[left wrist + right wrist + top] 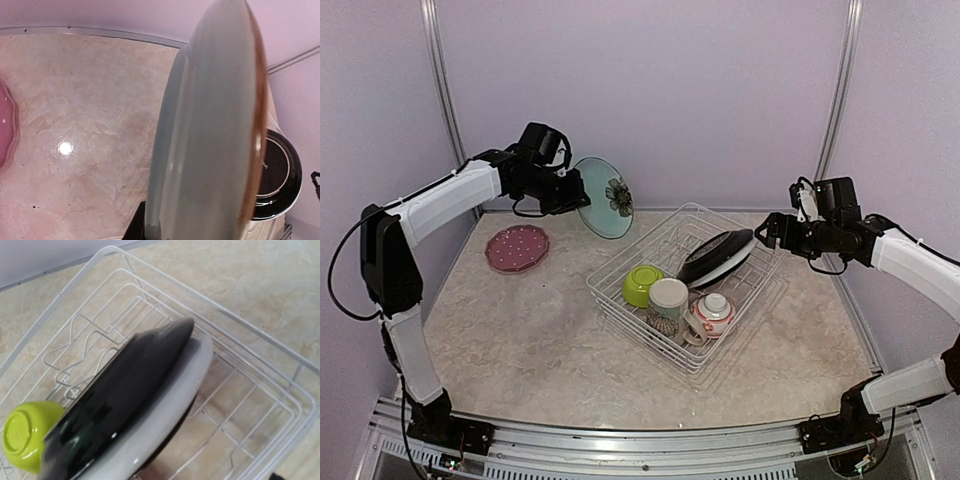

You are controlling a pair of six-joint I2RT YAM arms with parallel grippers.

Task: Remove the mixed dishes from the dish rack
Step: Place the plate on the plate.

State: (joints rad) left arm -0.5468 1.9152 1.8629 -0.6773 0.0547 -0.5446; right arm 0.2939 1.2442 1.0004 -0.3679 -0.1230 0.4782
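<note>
My left gripper [570, 190] is shut on the edge of a pale green plate [603, 197] with a flower print, held upright in the air over the table's back left. The plate covers the middle of the left wrist view [210, 140]. The white wire dish rack [640, 243] holds a lime-green bowl [642, 284], a cream patterned mug [667, 303] and a white-and-red small bowl [712, 313]. A black plate [715, 252] lies stacked on a white plate [170, 410], tilted, right edge raised. My right gripper [767, 232] is at that raised edge and is nearly fully open; its fingers are hidden.
A red dotted plate [517, 248] lies flat on the marble table at the back left, below and left of the held plate. Purple walls close the back and sides. The rack's wire rim [55, 305] and tines surround the stacked plates.
</note>
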